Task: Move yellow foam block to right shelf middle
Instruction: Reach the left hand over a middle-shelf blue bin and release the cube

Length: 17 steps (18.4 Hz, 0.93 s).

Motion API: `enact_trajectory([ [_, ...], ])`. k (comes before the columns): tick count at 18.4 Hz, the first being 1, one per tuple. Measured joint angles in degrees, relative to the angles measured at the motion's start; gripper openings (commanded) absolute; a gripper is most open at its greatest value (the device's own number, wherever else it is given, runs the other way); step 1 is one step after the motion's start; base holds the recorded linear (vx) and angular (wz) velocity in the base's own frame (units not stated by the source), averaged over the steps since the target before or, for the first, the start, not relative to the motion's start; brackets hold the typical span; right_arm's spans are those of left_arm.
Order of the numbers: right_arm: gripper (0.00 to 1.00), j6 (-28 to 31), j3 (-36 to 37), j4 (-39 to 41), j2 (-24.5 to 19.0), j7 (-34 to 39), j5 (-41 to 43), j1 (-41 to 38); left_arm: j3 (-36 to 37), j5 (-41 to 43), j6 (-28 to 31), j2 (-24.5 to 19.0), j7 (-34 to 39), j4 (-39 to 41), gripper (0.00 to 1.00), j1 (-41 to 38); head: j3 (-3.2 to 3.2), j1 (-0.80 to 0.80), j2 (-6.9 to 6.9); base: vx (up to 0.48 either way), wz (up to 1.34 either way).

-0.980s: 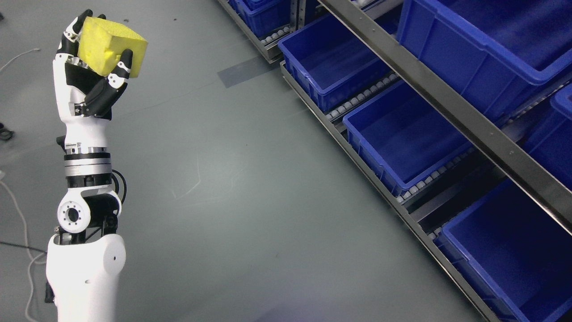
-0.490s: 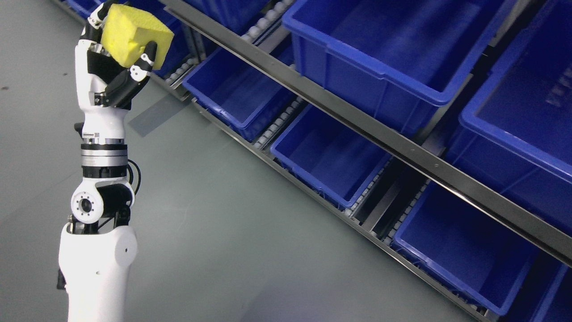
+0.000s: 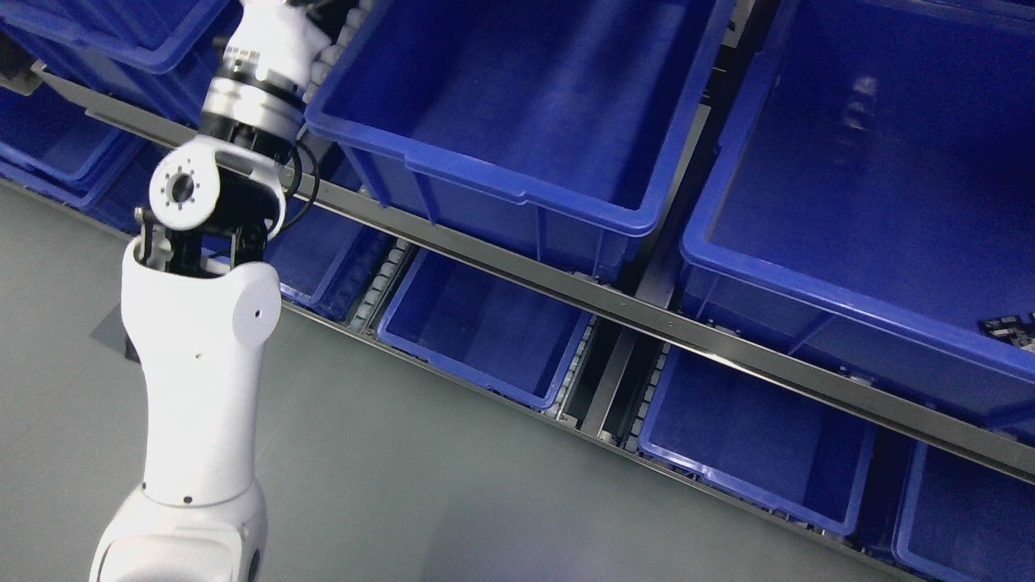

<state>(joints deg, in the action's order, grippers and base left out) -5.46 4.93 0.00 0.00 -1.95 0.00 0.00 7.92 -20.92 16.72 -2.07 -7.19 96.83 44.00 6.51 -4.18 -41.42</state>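
Observation:
My left arm [image 3: 202, 339] rises from the lower left, and its wrist [image 3: 259, 73] reaches the top edge in front of the shelf. The hand itself is cut off above the top edge. The yellow foam block is not visible. The wrist is just left of a large blue bin [image 3: 485, 174] on the upper shelf level. My right arm is not visible.
A second large blue bin [image 3: 808, 291] stands to the right on the same level, with a small dark object [image 3: 1011, 327] at its right edge. A metal shelf rail [image 3: 614, 307] runs diagonally below. Lower blue bins [image 3: 485, 331] [image 3: 752, 436] sit under it. Grey floor [image 3: 404, 485] lies at the lower left.
The camera has swung toward the shelf, so the bins now fill the picture. My left arm has risen, and the hand holding the yellow block has left the top edge.

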Motion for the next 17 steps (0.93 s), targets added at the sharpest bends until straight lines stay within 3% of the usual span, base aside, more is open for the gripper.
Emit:
enact_trajectory([
  [3, 1.00, 0.00, 0.00, 0.00, 0.00, 0.00, 0.00, 0.00, 2.47, 0.63, 6.02, 0.53, 1.20, -2.73, 0.49, 6.73, 0.00, 0.00, -0.01, 0.117, -0.29],
  [10, 1.00, 0.00, 0.00, 0.00, 0.00, 0.00, 0.00, 0.00, 8.07, 1.87, 10.17, 1.26, 3.39, -10.91, 0.56, 12.61, 0.00, 0.00, -0.02, 0.086, -0.19],
  [14, 1.00, 0.00, 0.00, 0.00, 0.00, 0.00, 0.00, 0.00, 10.67, 2.18, 10.92, 1.50, 3.66, -15.36, 0.72, 13.20, 0.00, 0.00, -0.01, 0.050, -0.10],
  [16, 1.00, 0.00, 0.00, 0.00, 0.00, 0.00, 0.00, 0.00, 11.68, 2.52, 11.11, 1.58, 3.73, -17.23, 0.95, 13.04, 0.00, 0.00, -0.01, 0.023, -0.05],
  [17, 1.00, 0.00, 0.00, 0.00, 0.00, 0.00, 0.00, 0.00, 12.12, 2.87, 11.20, 1.63, 3.74, -18.07, 1.00, 12.91, 0.00, 0.00, -0.01, 0.000, 0.00],
])
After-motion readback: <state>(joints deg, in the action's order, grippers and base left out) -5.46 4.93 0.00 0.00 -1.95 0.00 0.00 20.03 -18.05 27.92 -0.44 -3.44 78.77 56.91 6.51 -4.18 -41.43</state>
